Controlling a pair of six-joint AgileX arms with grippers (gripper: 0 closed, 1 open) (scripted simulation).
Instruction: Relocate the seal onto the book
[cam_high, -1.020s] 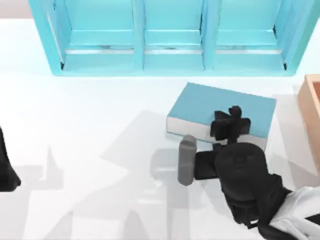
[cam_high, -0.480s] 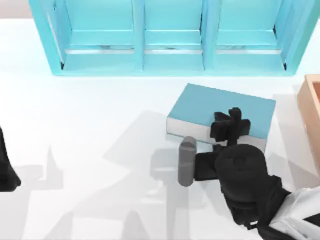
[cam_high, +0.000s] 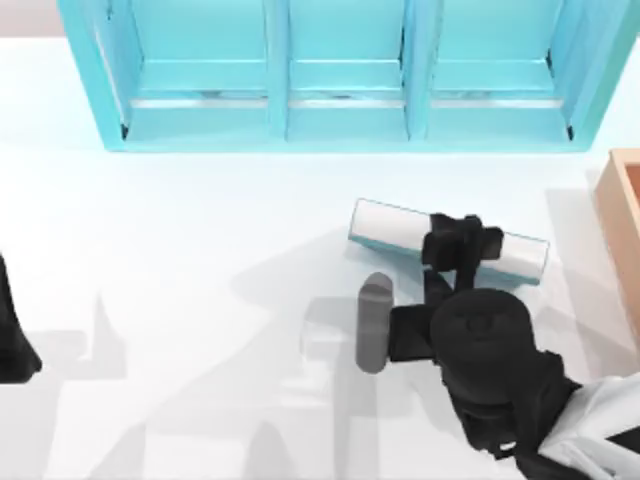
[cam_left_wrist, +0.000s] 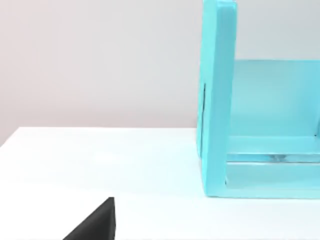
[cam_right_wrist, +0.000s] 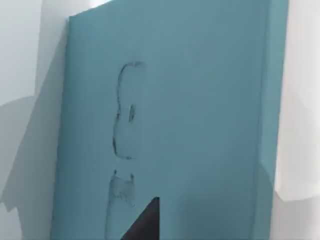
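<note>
Half a second ago the thick teal-blue hardcover book (cam_high: 395, 228) lay flat with its cover up. Now it stands tipped on edge, and the top view meets its white page block as a narrow strip. The right fingers (cam_high: 460, 245) sit across that strip near its middle, touching it or just above it. How far they are open, and whether they hold anything, I cannot tell.

The small wooden seal cannot be made out anywhere. It may be hidden under the right fingers. A book on edge offers no broad face to set the seal on, so in my judgement the task has slipped back, and the book would need to lie flat again.

The right wrist view shows the book's plain cover (cam_right_wrist: 200, 125) close in front of the fingers, steep and bearing faint outline marks, a face the top view hides. The left wrist view looks past the side wall of the light-blue shelf unit (cam_left_wrist: 217, 100), which stands well beyond the fingers on the white tabletop (cam_high: 200, 250). The left arm (cam_high: 12, 345) is parked at the left edge.
</note>
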